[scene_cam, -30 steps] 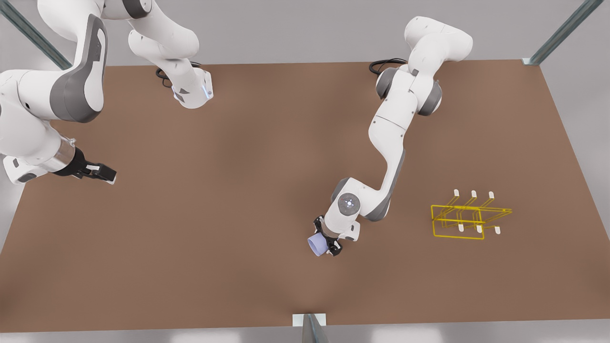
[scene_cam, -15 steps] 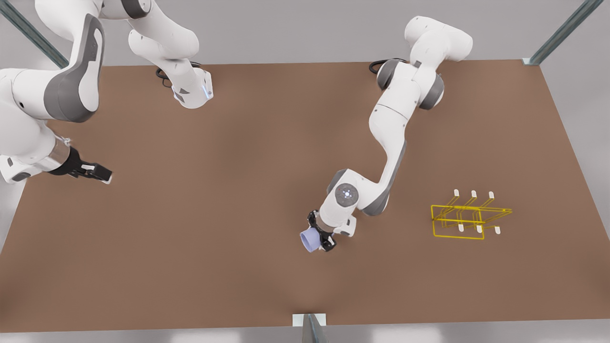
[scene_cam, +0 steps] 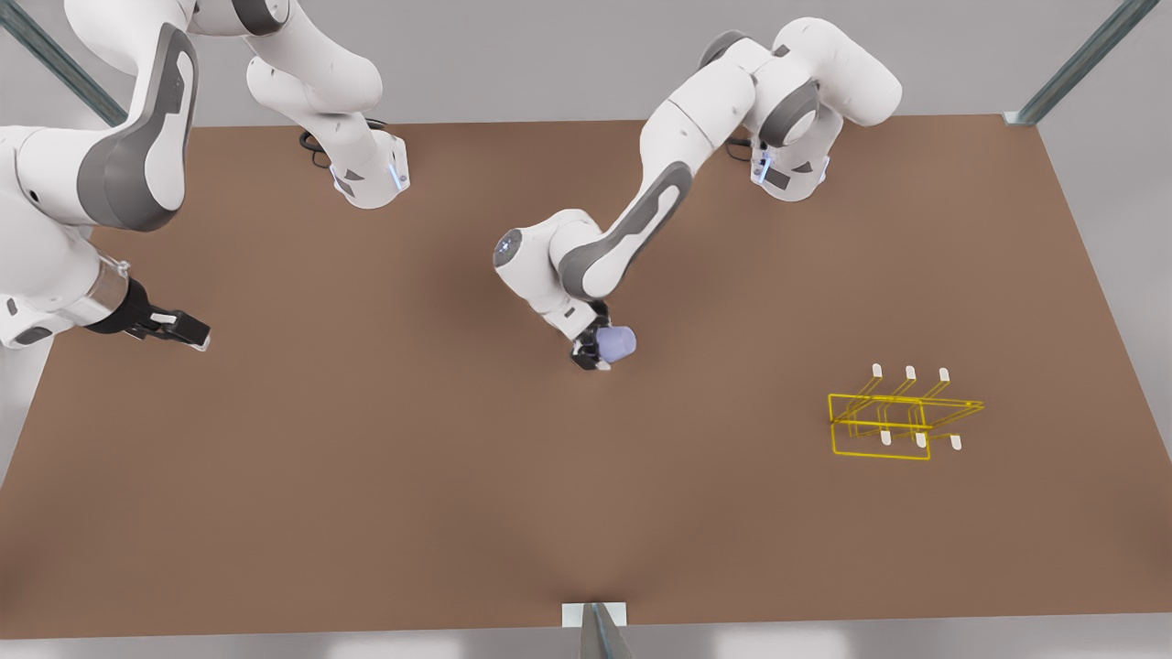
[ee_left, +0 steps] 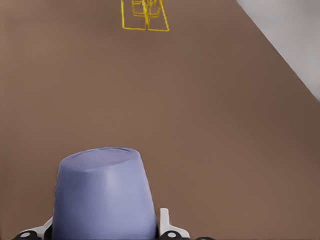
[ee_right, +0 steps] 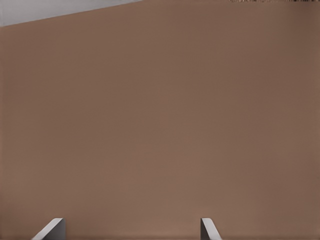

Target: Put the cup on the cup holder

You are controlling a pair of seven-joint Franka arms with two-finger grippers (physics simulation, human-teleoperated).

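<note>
Cup [ee_left: 104,195] rim and cup holder [ee_left: 145,14] top apparently cut off by frame edges.

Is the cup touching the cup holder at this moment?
Apart. The front view shows the cup in the left hand, with bare table between it and the cup holder.

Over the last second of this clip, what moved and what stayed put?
The left gripper, shut on the cup, swung up the front view and toward its left, turning so the cup now points at the cup holder. The right gripper, jaws open, drifted slightly toward the front view's left edge. The cup holder did not move on the table, and the grasp never let go.
</note>
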